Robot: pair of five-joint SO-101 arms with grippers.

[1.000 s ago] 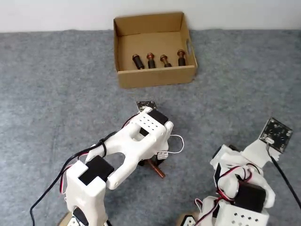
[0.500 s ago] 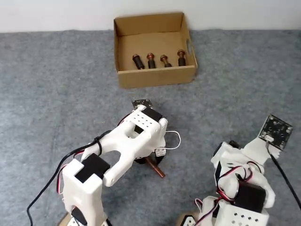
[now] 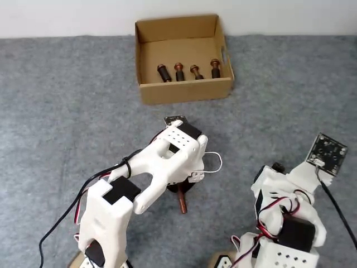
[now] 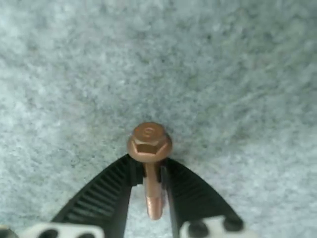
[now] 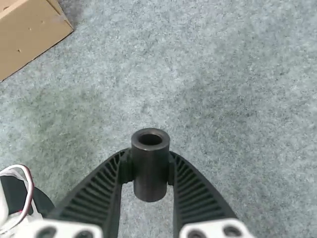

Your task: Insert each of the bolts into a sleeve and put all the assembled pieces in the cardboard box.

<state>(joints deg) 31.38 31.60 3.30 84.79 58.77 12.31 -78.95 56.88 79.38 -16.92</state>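
Bolt (image 4: 149, 144): copper, hex flange head. It is clamped on the shank just under the head by the left hand (image 4: 149, 168). Head sticks out past the fingertips, and the threaded end runs back between the two black fingers (image 4: 111, 186). In the high view the bolt (image 3: 182, 204) pokes out from under the left arm, low over the grey worktop (image 3: 67, 111). Can't tell if it touches the worktop.

Sleeve (image 5: 150, 176): black tube, squeezed across its body by the right hand (image 5: 148, 161). Open bore faces away from the wrist, and the inside looks empty.

The two arms sit well apart in the high view, left arm mid-worktop and right arm (image 3: 284, 206) at the near right.

Cardboard box (image 3: 184, 92) sits at the far side, open top. Four assembled pieces (image 3: 187, 71) stand in a row inside it. A box corner (image 5: 25, 34) also shows in the right wrist view.

Step, as judged: insertion of what looks like the last pair. Both parts are gripped but not mated.

Next move calls for:
- Bringing the hands together.
- Lining the bolt shank up with the sleeve bore on one axis.
- Feeding the threaded tip in.

The tip sits between the left fingers, so access looks tight. The wrist probably needs turning so the sleeve can slide on from that end. A small tilt would likely jam it at the rim. The assembled piece then goes to the box.
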